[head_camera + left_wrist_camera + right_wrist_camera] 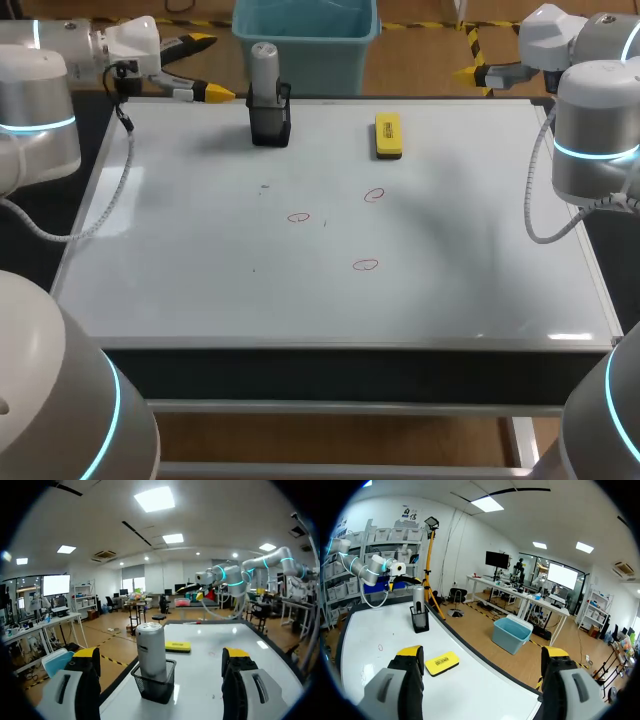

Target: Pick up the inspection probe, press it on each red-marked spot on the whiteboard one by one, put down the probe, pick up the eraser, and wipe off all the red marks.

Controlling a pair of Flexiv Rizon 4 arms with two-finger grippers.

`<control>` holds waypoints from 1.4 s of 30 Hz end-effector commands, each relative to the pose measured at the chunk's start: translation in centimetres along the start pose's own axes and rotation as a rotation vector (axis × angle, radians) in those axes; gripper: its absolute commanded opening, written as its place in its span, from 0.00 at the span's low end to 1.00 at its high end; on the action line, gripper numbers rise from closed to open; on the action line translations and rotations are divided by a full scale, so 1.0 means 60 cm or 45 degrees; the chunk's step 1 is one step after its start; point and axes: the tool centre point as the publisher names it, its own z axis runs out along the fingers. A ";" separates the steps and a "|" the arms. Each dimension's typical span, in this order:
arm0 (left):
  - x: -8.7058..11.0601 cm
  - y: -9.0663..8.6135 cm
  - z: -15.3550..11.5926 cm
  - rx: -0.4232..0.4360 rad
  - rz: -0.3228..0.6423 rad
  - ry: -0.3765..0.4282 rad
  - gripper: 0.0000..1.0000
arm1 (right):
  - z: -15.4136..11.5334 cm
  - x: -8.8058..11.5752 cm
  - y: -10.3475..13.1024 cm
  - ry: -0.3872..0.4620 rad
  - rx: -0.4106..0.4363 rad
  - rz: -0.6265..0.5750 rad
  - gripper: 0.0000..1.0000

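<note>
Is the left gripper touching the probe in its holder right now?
Apart. The left wrist view shows the probe standing ahead of the left gripper, with clear space between it and each open finger.

whiteboard (200, 290) glossy, smooth | probe (151, 647) matt metal | basket (156, 690) wire mesh

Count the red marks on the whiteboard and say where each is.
3. The left mark sits mid-board, the far mark toward the eraser, the near mark closest to the whiteboard's front edge. None seems hidden.
</note>
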 end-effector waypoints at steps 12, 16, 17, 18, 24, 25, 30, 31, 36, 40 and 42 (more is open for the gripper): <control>-0.048 0.032 0.093 0.132 -0.019 0.411 1.00 | 0.000 0.000 0.000 0.000 0.000 0.000 1.00; -0.043 0.030 0.110 0.147 -0.031 0.421 1.00 | 0.000 0.000 0.000 0.000 0.000 0.000 1.00; -0.040 0.030 0.115 0.151 -0.033 0.418 1.00 | 0.000 0.000 0.000 0.000 0.000 0.000 1.00; -0.039 0.032 0.118 0.159 -0.036 0.412 1.00 | 0.000 0.000 0.000 0.000 0.000 0.000 1.00; -0.023 0.024 0.131 0.159 -0.043 0.350 1.00 | 0.000 0.000 0.000 0.000 0.000 0.000 1.00; -0.021 0.023 0.135 0.147 -0.047 0.335 1.00 | 0.000 0.000 0.000 0.000 0.000 0.000 1.00; -0.013 0.022 0.153 0.113 -0.078 0.262 1.00 | 0.000 0.000 0.000 0.000 0.000 0.000 1.00; -0.011 0.022 0.156 0.127 -0.083 0.261 1.00 | 0.000 0.000 0.000 0.000 0.000 0.000 1.00; -0.010 0.022 0.164 0.128 -0.103 0.231 1.00 | 0.000 0.000 0.000 0.000 0.000 0.000 1.00; -0.007 0.025 0.167 0.138 -0.110 0.224 1.00 | 0.000 0.000 0.000 0.000 0.000 0.000 1.00; -0.005 0.027 0.167 0.140 -0.114 0.225 1.00 | 0.000 0.000 0.000 0.000 0.000 0.000 1.00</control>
